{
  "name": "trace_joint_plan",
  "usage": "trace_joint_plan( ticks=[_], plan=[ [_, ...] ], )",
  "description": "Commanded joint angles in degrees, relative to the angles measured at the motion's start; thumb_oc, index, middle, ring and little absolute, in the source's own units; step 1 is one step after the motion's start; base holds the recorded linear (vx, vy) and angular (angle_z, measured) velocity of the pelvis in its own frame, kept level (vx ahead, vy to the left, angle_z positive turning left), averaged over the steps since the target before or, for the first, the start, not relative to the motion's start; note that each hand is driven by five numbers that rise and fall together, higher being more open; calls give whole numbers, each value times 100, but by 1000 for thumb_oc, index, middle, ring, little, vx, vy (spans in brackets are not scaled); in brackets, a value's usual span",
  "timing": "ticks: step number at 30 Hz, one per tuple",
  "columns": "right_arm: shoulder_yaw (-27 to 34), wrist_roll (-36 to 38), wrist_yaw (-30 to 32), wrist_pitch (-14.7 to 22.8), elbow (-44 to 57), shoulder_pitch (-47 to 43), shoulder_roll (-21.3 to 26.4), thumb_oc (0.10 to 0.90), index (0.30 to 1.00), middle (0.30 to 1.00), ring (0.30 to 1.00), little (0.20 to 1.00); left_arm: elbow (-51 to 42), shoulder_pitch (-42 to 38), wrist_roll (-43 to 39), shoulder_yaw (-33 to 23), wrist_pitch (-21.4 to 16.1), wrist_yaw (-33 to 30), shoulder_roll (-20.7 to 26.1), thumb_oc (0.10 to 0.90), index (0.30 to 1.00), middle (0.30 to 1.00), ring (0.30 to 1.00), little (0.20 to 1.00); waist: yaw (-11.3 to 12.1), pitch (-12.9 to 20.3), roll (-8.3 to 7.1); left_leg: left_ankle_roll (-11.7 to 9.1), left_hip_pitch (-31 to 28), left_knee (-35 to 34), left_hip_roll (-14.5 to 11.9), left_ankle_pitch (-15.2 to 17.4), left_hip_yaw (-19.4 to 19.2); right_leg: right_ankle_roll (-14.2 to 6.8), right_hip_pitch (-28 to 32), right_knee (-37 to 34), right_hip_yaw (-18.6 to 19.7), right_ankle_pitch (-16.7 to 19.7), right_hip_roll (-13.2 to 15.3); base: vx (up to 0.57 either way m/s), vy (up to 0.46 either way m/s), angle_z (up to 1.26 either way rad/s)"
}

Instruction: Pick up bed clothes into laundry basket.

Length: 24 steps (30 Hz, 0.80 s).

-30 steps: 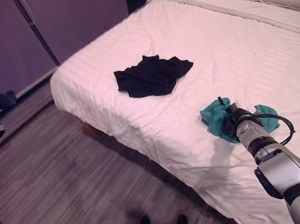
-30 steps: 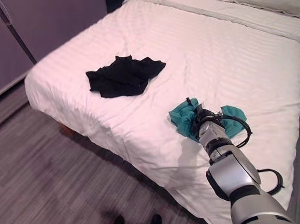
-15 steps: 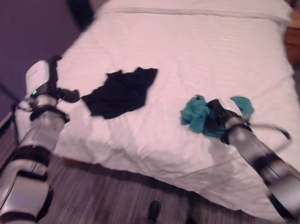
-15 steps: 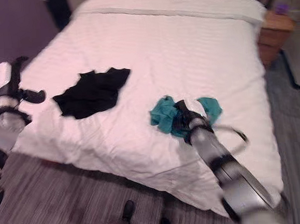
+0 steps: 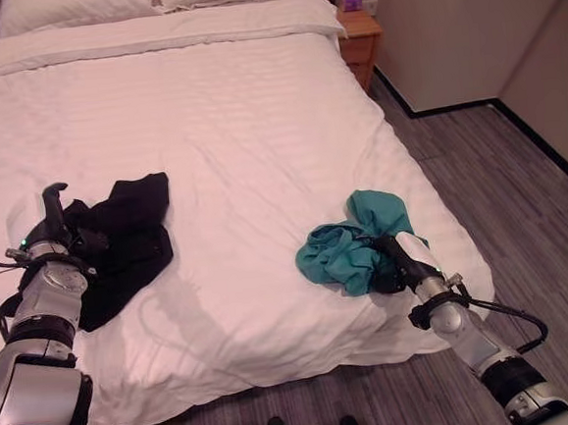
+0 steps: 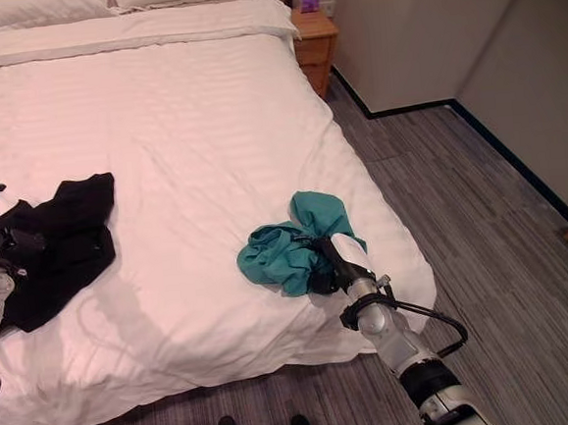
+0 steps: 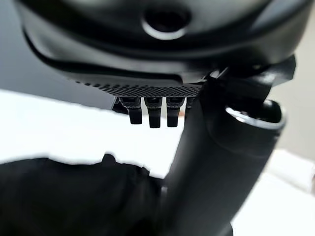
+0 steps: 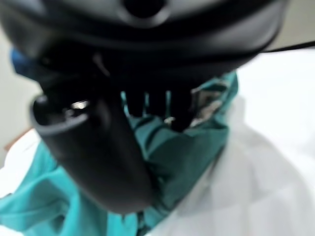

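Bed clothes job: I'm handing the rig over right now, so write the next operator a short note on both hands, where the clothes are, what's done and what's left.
Right hand: fingers curled into the teal garment, which lies near the bed's right edge.
Left hand: at the near edge of the black garment on the bed's left side, thumb raised, nothing gripped.
Done: teal garment grasped, not yet lifted off the bed.
Left: lift the teal garment, grasp the black one, and carry both to the laundry basket, which you will have to locate first.
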<state>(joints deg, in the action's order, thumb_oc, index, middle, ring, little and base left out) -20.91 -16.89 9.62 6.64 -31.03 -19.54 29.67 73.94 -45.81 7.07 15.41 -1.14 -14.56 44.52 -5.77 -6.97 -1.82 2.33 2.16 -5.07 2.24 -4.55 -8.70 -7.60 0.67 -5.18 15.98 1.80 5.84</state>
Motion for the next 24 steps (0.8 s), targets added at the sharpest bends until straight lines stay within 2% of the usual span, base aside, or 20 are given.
trace_joint_plan(
  ticks=[1, 5, 6, 7, 8, 10, 13, 14, 16, 19, 20, 21, 22, 23, 24],
  plan=[
    [106, -26, -23, -295, -815, 561, 591, 400, 300, 300, 300, 300, 536, -318, 256, -224, 300, 210, 235, 800, 900, 900, 900, 900, -14, 630, 176, -578, 276, 7, -591, 162, 556, -291, -109, 18, 1, -286, -62, 29, 3, -18],
    [388, 183, 17, -280, -1027, 797, 554, 400, 300, 300, 300, 300, 988, 26, 608, -435, 567, 325, 3, 800, 900, 900, 900, 900, -139, 625, 60, -586, 249, 7, -655, 226, 528, -267, -156, 18, -55, -303, -107, 19, -12, 1],
    [438, 258, 17, -269, -1059, 820, 552, 400, 300, 300, 300, 300, 1057, 129, 633, -484, 615, 307, -20, 718, 778, 778, 778, 778, -162, 618, 39, -589, 253, 7, -664, 232, 531, -259, -174, 18, -58, -300, -125, 15, -38, 5],
    [465, 315, 12, -268, -1097, 840, 539, 400, 300, 300, 300, 300, 1100, 233, 690, -498, 650, 328, -67, 535, 502, 502, 502, 502, -185, 608, 27, -591, 257, 7, -672, 232, 535, -250, -194, 18, -63, -291, -139, -3, -20, 4],
    [464, 316, 12, -268, -1098, 841, 539, 400, 300, 300, 300, 300, 1099, 235, 690, -499, 651, 328, -67, 400, 300, 300, 300, 300, -186, 610, 28, -591, 258, 7, -673, 232, 536, -250, -195, 18, -63, -291, -139, -10, -25, 3],
    [590, 488, -45, -281, -1240, 916, 487, 400, 300, 300, 300, 300, 1240, 754, 728, -653, 681, 415, -360, 400, 300, 300, 300, 300, -237, 594, -32, -605, 255, 7, -715, 244, 496, -228, -217, 18, -59, -282, -174, 0, 0, 0],
    [660, 494, -84, -297, -1311, 1065, 483, 400, 300, 300, 300, 300, 1085, 851, 655, -686, 666, 316, -543, 400, 300, 300, 300, 300, -241, 584, -45, -612, 232, 7, -731, 252, 488, -205, -207, 18, -83, -275, -184, -2, -22, 2],
    [717, 529, -65, -284, -1372, 1138, 484, 400, 300, 300, 300, 300, 836, 714, 547, -575, 601, 119, -759, 400, 300, 300, 300, 300, -204, 550, -34, -622, 230, 7, -741, 235, 534, -182, -178, 18, -156, -281, -187, -18, -69, 7],
    [736, 547, -34, -284, -1437, 1151, 486, 400, 300, 300, 300, 300, 644, 607, 489, -494, 542, 5, -825, 400, 300, 300, 300, 300, -179, 522, -20, -629, 227, 7, -740, 218, 572, -171, -151, 18, -208, -297, -191, -24, -84, 17],
    [890, 619, 137, -278, -1576, 1176, 516, 400, 300, 300, 300, 300, -641, 0, 245, -193, 254, -550, -632, 400, 300, 300, 300, 300, -19, 444, 56, -672, 252, 7, -727, 116, 785, -115, 8, 18, -405, -388, -220, -45, -136, 43],
    [936, 633, 211, -258, -1572, 1147, 531, 400, 300, 300, 300, 300, -1330, -176, 146, -184, 172, -760, -424, 400, 300, 300, 300, 300, 49, 395, 70, -686, 233, 7, -707, 105, 875, -98, 106, 18, -482, -465, -215, -138, -233, 57],
    [1046, 581, 367, -289, -1520, 1048, 548, 400, 300, 300, 300, 300, -2771, -102, 66, -318, -125, -954, -105, 400, 300, 300, 300, 300, 242, 363, 141, -744, 350, 7, -717, -59, 1045, -18, 199, 18, -587, -521, -276, -124, -191, 56],
    [1035, 578, 368, -291, -1520, 1040, 550, 400, 300, 300, 300, 300, -2821, -60, 70, -351, -102, -948, -96, 400, 300, 300, 300, 300, 218, 353, 145, -746, 341, 7, -715, -62, 1059, -15, 214, 18, -601, -524, -276, -175, -229, 40],
    [1001, 514, 521, -486, -1438, 673, 521, 400, 300, 300, 300, 300, -3816, -3, -125, -423, -193, -930, 7, 400, 300, 300, 300, 300, 421, 379, 201, -773, 400, 7, -717, -149, 1175, 44, 282, 18, -663, -594, -322, -88, -139, 55],
    [1007, 415, 603, -525, -1391, 623, 499, 400, 300, 300, 300, 300, -4169, 166, -220, -566, -294, -958, -21, 400, 300, 300, 300, 300, 524, 374, 237, -798, 436, 7, -718, -196, 1227, 86, 339, 18, -694, -644, -345, -150, -209, 54]
  ],
)
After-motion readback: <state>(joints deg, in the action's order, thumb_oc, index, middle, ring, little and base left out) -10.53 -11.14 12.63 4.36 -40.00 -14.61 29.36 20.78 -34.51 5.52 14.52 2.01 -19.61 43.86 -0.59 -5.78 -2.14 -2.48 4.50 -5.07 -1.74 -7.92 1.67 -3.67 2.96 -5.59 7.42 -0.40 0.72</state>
